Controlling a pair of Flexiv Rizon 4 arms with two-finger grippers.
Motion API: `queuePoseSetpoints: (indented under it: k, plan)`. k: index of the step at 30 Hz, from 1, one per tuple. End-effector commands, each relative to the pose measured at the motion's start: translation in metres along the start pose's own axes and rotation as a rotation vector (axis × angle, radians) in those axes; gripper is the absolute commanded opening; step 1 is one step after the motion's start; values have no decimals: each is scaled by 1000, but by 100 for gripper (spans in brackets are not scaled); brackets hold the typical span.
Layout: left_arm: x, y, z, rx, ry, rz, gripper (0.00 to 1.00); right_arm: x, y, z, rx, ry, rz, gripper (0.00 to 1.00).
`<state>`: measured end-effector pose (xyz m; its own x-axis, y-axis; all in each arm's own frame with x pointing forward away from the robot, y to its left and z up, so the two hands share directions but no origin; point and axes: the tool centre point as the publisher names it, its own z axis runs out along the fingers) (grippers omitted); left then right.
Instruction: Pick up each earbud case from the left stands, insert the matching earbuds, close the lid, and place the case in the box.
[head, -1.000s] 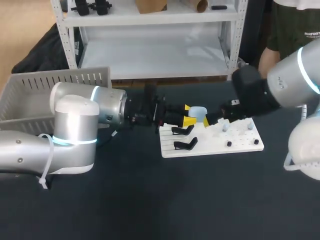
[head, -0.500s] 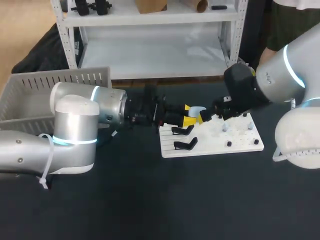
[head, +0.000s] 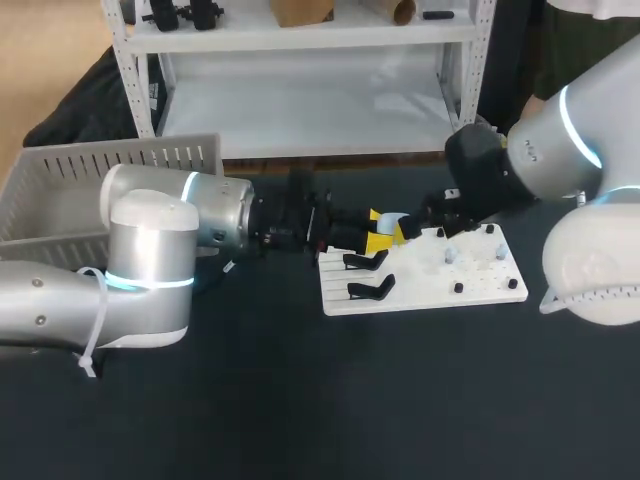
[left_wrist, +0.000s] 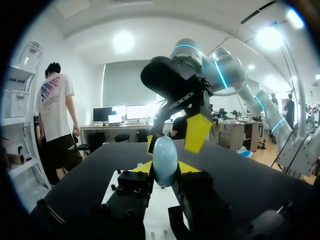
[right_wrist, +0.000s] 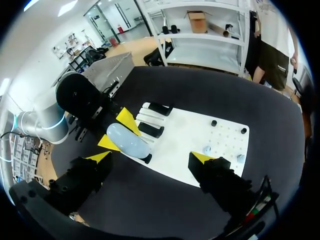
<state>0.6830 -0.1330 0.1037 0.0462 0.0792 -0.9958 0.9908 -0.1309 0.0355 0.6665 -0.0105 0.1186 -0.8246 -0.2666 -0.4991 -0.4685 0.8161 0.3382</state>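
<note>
Head view: found the pale blue, egg-shaped earbud case (head: 395, 220) in the air above the far left corner of the white rectangular stand board (head: 420, 292), clear of its surface. Saw it clamped from two sides between the yellow tips of the left gripper (head: 378, 232). Judged its long axis roughly level and in line with those fingers, the rounded free end pointing across the board toward its right side. Placed the right gripper (head: 415, 229) over the board's far edge, just past that free end, fingers spread wide and apart from the case. Noted two black curved stands (head: 368, 262) on the board's left half and small earbuds (head: 450, 256) on its right half.
</note>
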Motion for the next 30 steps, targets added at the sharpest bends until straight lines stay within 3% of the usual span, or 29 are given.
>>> queuePoseSetpoints:
  k: [1, 21, 30]
  plan:
    - [1, 2, 0, 3, -2, 0, 0, -2, 0, 3, 5, 3, 5, 100]
    - [1, 2, 0, 3, -2, 0, 0, -11, -8, 0, 16, -18, 21, 100]
    - [1, 2, 0, 3, -2, 0, 0, -23, -9, -18, 29, -71, 13, 100]
